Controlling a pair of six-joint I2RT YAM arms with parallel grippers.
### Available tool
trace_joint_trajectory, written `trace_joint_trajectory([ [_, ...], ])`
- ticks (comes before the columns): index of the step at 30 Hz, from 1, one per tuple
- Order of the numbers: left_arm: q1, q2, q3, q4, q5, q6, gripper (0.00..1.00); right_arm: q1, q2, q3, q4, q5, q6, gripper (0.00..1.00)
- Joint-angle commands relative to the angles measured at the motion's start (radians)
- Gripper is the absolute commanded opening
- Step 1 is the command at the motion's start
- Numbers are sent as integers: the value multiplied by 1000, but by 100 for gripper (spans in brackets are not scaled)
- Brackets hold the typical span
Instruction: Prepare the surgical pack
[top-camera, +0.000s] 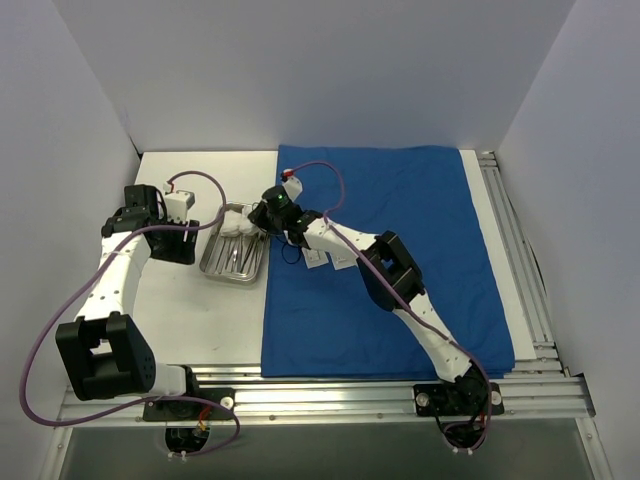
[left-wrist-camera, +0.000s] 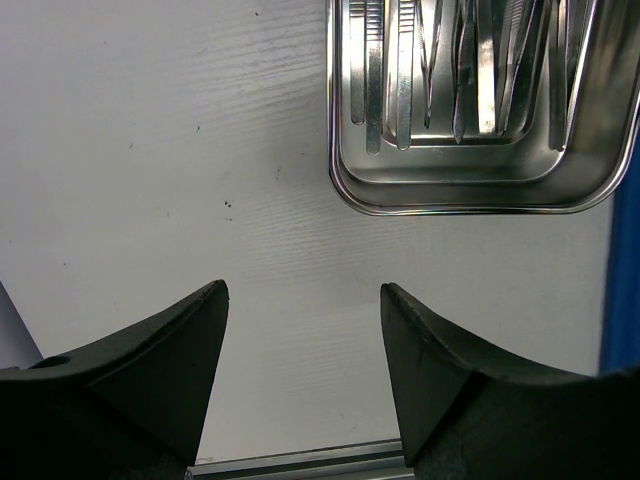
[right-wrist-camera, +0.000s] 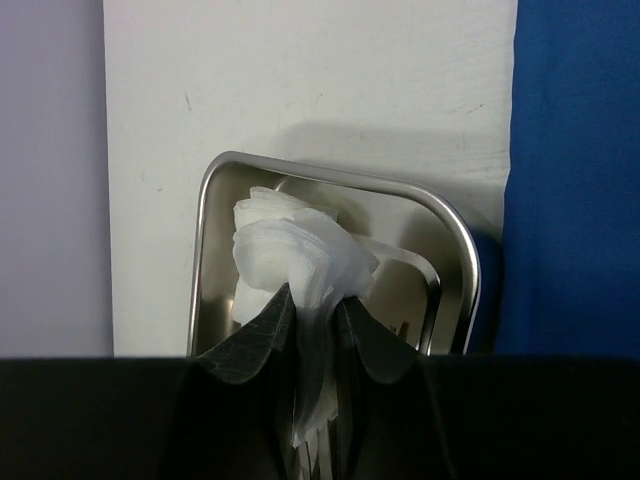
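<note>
Gauze wad (right-wrist-camera: 300, 250) pinched by R gripper (right-wrist-camera: 315, 305) over steel tray (right-wrist-camera: 205, 250).

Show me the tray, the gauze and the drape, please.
tray (left-wrist-camera: 470, 200): left wrist view, on its rim.
gauze (right-wrist-camera: 290, 250): right wrist view, middle of the wad.
drape (top-camera: 400, 200): top external view, bare far part.

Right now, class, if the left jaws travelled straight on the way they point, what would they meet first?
Most likely the bare table: the open left jaws aim at it. The steel tray sits farther on, off to the right, so probably missed, though depth is unclear.
</note>
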Motion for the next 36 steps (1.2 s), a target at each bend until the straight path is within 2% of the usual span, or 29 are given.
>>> trace_joint_trajectory([
  [1,7,-2,14,31,12,-1,72,6,31,53,-29,48,1,0],
  [9,7,1,15,30,15,-1,72,16,62,116,-81,79,-20,6],
  [12,7,-5,14,30,13,-1,72,19,54,116,-83,92,-28,14],
  [16,7,-5,15,30,15,-1,72,25,41,131,-95,119,-49,30],
  [19,7,-5,17,28,16,-1,72,27,24,130,-103,138,-55,35],
  [27,7,-12,17,25,18,-1,72,36,-22,120,-103,181,-62,38],
  [32,7,-15,18,24,21,-1,72,61,-76,146,-118,246,-135,39],
  [36,7,-18,18,21,19,0,72,71,-157,102,-121,277,-181,39],
])
